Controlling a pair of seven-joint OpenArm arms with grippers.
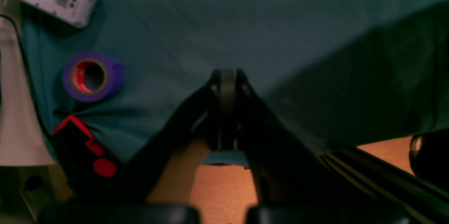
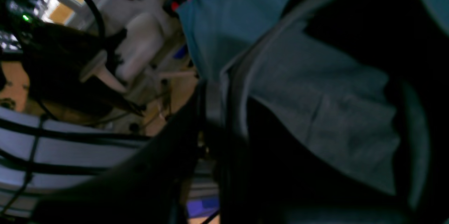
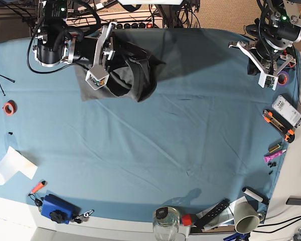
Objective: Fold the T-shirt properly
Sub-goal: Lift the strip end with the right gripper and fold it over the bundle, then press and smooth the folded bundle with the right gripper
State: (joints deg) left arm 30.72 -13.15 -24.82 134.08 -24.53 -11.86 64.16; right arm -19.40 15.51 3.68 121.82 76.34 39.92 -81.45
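The T-shirt [image 3: 123, 75] is hanging bunched at the far left of the worktop [image 3: 155, 150], partly lifted. The right end effector [image 3: 99, 76] is gripping a hem edge, jaws closed on the cloth. The left end effector [image 3: 270, 80] is sitting well apart near the purple tape roll [image 1: 92, 76], jaws pressed together on nothing. In my judgement, doing this well is calling for the left one taking a second corner, spreading the fabric flat before folding.
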